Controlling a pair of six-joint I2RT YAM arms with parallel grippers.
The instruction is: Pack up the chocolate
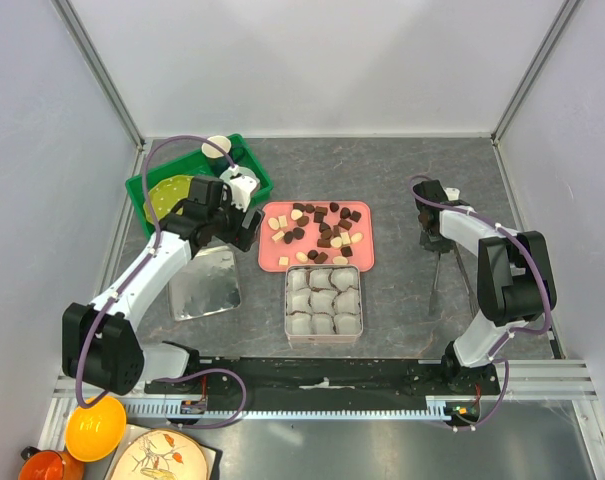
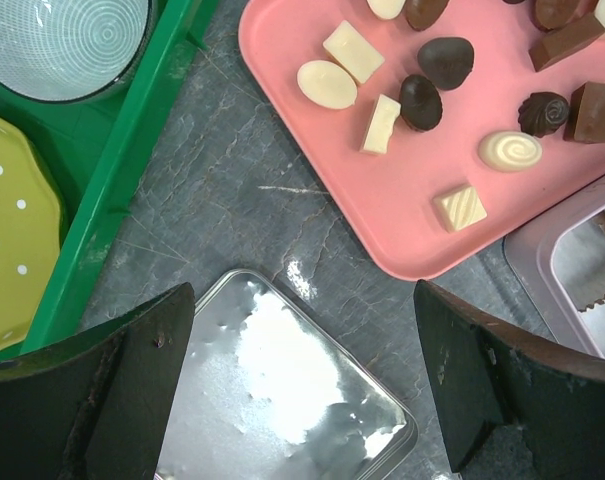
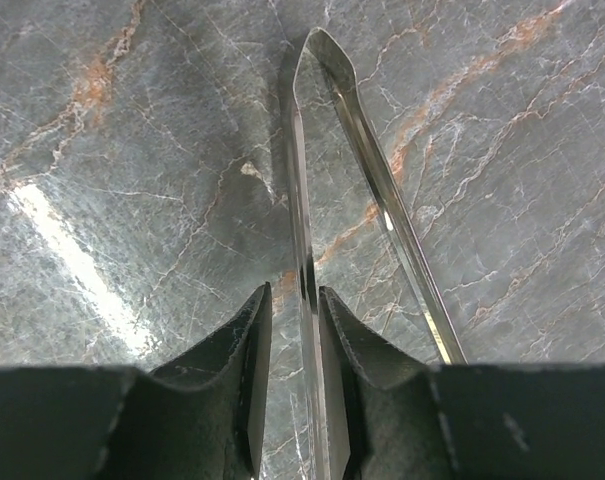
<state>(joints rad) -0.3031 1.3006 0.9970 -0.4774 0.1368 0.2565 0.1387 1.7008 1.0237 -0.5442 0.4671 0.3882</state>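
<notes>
My corner of the room
Grey marbled table (image 1: 402, 180) under me, plain white walls (image 1: 322, 60) around, glare (image 3: 72, 260) streaking the stone.

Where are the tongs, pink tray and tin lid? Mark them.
tongs (image 3: 298, 200), right wrist view, left blade.
pink tray (image 2: 387, 215), left wrist view, bare floor.
tin lid (image 2: 292, 390), left wrist view, shiny face.

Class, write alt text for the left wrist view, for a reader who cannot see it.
The open left gripper frames a shiny metal lid lying on the grey table. Beyond it, a pink tray holds dark and white chocolates; a green crate with a yellow plate and a striped bowl sits to the left.
</notes>
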